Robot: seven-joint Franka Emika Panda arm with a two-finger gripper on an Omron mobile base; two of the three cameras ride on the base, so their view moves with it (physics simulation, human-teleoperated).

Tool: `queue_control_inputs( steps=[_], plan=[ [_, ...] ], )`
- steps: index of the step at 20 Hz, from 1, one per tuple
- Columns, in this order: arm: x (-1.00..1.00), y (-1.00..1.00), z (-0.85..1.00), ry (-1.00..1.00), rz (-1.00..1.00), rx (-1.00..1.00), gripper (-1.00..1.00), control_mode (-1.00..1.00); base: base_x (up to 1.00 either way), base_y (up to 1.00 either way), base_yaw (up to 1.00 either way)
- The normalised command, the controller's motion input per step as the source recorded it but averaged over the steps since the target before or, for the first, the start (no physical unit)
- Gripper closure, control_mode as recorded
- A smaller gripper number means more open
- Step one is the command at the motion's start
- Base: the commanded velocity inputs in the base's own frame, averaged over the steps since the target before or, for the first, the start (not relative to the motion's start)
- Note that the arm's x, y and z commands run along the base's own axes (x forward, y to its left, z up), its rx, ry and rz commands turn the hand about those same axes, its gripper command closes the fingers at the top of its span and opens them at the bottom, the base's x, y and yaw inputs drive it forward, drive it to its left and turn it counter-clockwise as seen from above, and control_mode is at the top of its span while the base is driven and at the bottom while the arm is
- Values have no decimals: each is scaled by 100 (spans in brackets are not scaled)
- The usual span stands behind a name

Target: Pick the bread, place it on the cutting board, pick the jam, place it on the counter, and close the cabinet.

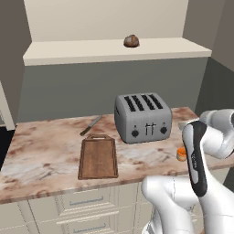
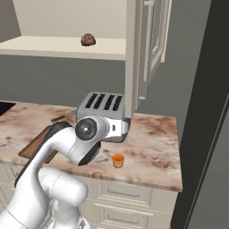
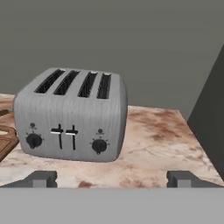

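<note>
The bread (image 1: 131,41) (image 2: 88,40), a small brown roll, lies on the cream shelf inside the cabinet (image 2: 152,44), whose door stands open. On the counter (image 1: 45,155) (image 2: 152,143) (image 3: 162,144), the dark wooden cutting board (image 1: 98,157) (image 2: 33,147) (image 3: 6,142) lies left of the toaster. The orange jam (image 1: 182,154) (image 2: 118,160) stands near the counter's front edge, right of the toaster. My gripper (image 3: 113,179) is open with nothing between its fingertips, low in front of the toaster and far below the bread.
A grey four-slot toaster (image 1: 142,117) (image 2: 105,105) (image 3: 72,116) stands mid-counter. A knife (image 1: 91,125) lies behind the board. The open door hangs over the counter's right part. A tall dark panel (image 2: 205,134) bounds the right side. Cream drawers (image 1: 82,201) run below.
</note>
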Motion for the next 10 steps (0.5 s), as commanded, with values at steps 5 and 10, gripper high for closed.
queue_control_inputs(
  steps=[5,10],
  plan=[
    [-39,37,59,-4,0,0,-100,-100,0,0,0],
    [-40,35,60,-4,-2,0,-100,-100,0,0,0]
  ],
)
